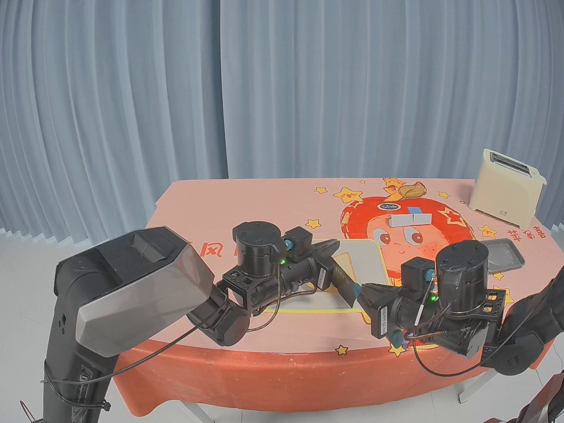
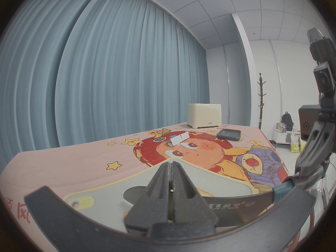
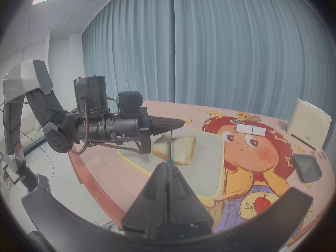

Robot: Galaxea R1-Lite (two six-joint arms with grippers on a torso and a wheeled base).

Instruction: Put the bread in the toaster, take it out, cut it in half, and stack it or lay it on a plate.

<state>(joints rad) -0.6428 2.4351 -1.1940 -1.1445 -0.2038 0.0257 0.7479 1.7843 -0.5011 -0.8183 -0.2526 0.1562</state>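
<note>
— Where is the bread lying?
— The table (image 1: 235, 207) is carrying a cutting board (image 1: 373, 254), and the bread (image 3: 175, 149) is lying on this board, well apart from the toaster (image 1: 508, 189) and the dark plate (image 1: 505, 255).
— And what are the grippers doing?
— The left gripper (image 3: 180, 123) is hanging just above the bread, its fingers pressed together with nothing between them. The right gripper (image 1: 367, 296) is clamping the knife (image 2: 238, 207), and the blade is reaching over the bread.
</note>
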